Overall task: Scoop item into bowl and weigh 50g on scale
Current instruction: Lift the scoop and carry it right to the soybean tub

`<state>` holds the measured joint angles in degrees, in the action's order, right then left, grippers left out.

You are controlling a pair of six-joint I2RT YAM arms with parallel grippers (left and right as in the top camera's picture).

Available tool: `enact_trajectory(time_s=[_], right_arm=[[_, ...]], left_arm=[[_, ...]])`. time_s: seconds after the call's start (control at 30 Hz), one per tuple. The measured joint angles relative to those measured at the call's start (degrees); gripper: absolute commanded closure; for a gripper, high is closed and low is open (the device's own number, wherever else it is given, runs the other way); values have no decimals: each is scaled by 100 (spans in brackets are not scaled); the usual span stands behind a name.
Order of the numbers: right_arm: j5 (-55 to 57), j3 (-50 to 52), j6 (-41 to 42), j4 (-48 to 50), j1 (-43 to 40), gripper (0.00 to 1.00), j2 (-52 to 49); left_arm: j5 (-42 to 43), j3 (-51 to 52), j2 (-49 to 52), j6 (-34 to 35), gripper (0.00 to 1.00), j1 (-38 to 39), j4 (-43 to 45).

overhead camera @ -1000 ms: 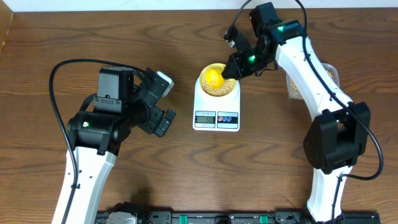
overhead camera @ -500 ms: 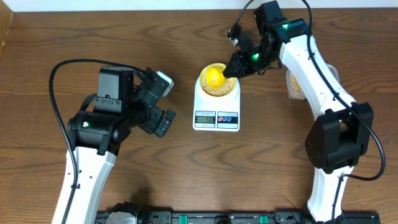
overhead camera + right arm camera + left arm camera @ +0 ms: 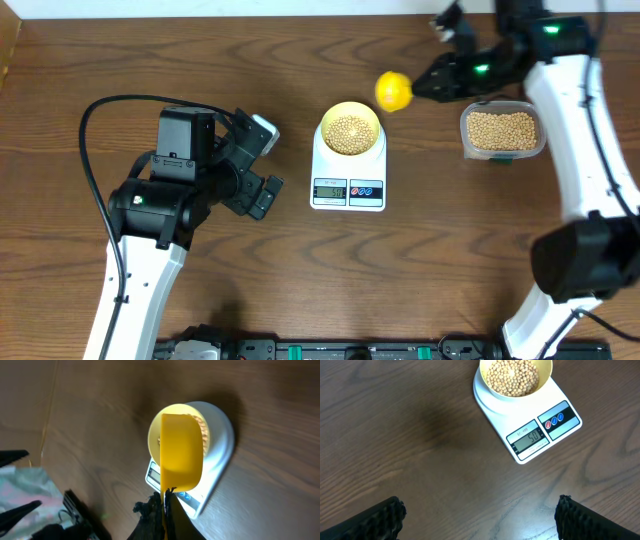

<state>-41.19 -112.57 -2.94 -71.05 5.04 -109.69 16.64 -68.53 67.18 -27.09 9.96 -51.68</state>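
The pale yellow bowl (image 3: 349, 130) full of tan beans (image 3: 349, 132) sits on the white scale (image 3: 348, 172); both also show in the left wrist view, bowl (image 3: 547, 370) and scale (image 3: 540, 435), whose display reads about 50. My right gripper (image 3: 432, 82) is shut on the handle of a yellow scoop (image 3: 393, 91), held in the air right of the bowl; in the right wrist view the scoop (image 3: 181, 455) hangs over the bowl (image 3: 154, 440). My left gripper (image 3: 262, 165) is open and empty, left of the scale.
A clear plastic tub (image 3: 503, 133) of more beans stands at the right, below the right gripper. The left arm's cable loops over the table at the left.
My right gripper has lifted the yellow scoop out of the bowl and carried it up and to the right. The left arm has not moved.
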Motion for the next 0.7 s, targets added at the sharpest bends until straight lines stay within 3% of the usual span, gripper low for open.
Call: enact_trajectory(time_s=[0.47, 0.7], right_arm=[[101, -31, 66, -898, -1952, 99, 400], [1110, -31, 424, -951, -2334, 99, 400]], left_arm=[[0, 0, 0, 2, 2, 0, 0], [0, 0, 0, 0, 2, 0, 0]])
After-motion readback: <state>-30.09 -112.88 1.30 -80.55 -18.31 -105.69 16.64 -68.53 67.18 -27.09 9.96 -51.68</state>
